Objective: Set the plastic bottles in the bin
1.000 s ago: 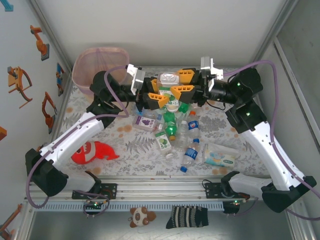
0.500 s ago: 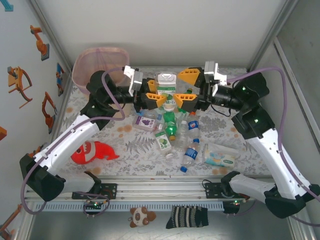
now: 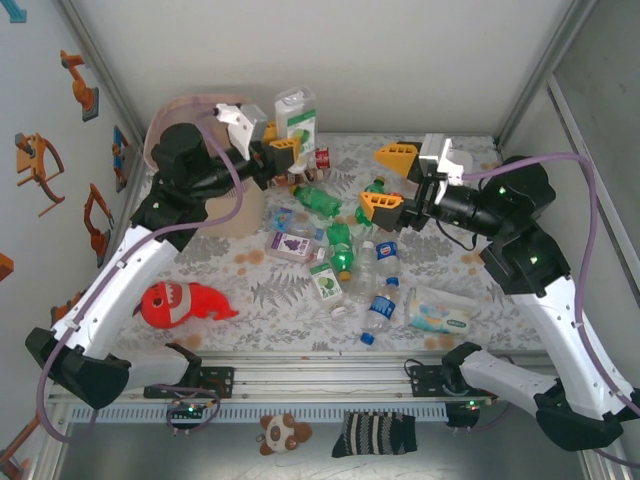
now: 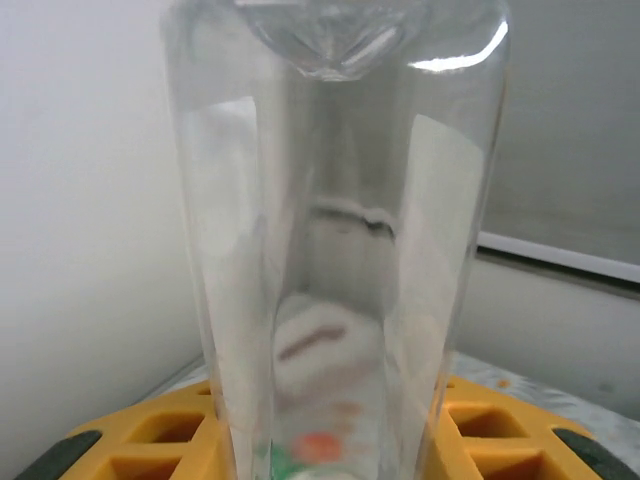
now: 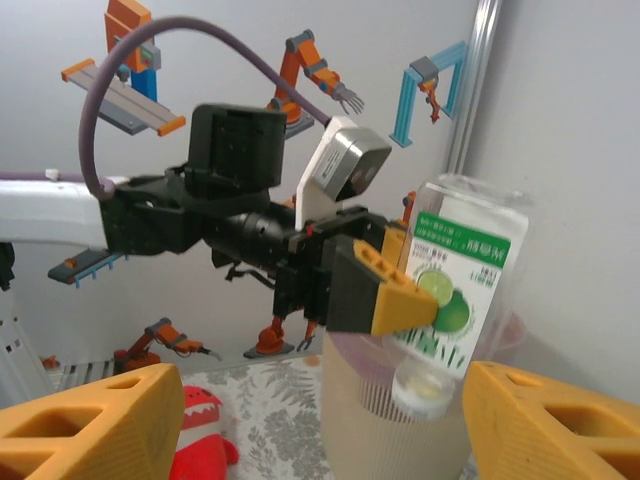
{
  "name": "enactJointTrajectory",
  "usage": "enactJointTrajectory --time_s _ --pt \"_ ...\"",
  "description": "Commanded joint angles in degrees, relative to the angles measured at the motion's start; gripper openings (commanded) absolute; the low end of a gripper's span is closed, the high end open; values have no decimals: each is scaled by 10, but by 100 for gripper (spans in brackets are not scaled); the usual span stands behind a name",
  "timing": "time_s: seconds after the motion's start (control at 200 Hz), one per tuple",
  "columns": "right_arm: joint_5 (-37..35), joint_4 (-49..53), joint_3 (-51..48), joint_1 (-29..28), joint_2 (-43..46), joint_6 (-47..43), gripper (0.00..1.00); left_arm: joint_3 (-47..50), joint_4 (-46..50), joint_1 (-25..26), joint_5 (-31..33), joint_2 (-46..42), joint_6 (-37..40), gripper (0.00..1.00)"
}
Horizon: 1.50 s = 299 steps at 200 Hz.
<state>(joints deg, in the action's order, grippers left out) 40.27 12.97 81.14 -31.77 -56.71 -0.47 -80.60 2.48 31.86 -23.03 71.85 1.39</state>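
My left gripper (image 3: 285, 140) is shut on a clear plastic bottle (image 3: 297, 115) with a green lime label, held in the air just right of the bin (image 3: 170, 110). In the left wrist view the bottle (image 4: 340, 230) stands between the yellow fingers (image 4: 130, 440). In the right wrist view it (image 5: 455, 270) hangs cap down in front of the pale bin (image 5: 380, 440). My right gripper (image 3: 390, 181) is open and holds nothing, above the table's middle. Several bottles lie there: green ones (image 3: 318, 198) (image 3: 342, 245) and clear blue-labelled ones (image 3: 385, 255) (image 3: 380, 305).
A red plush fish (image 3: 185, 303) lies front left and a flat wipes pack (image 3: 438, 310) front right. Small grape- and lime-labelled bottles lie among the other bottles. My left arm crosses over the bin's mouth. Enclosure walls stand close on all sides.
The right gripper opened off the lime-label bottle and drew back right. The left arm carried that bottle up and left, from the table's middle to beside the bin.
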Motion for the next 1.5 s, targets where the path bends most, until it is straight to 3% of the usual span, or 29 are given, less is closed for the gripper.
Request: enactJointTrajectory --time_s 0.0,0.17,0.416,0.611,0.986,1.492 --pt "-12 5 6 -4 4 -16 73 -43 67 -19 155 -6 39 25" --pt "-17 14 9 -4 -2 -18 72 -104 137 -78 241 25 36 18" --pt "-34 42 21 -4 -9 -25 72 -132 180 -171 256 64 21 17" --pt "-37 50 19 -4 -5 -30 71 -150 243 -215 243 104 25 18" --pt "-65 76 12 -4 -9 -44 71 -169 341 -258 249 186 -6 18" --pt "-69 90 2 -4 2 -54 71 -192 440 -275 257 321 -13 20"
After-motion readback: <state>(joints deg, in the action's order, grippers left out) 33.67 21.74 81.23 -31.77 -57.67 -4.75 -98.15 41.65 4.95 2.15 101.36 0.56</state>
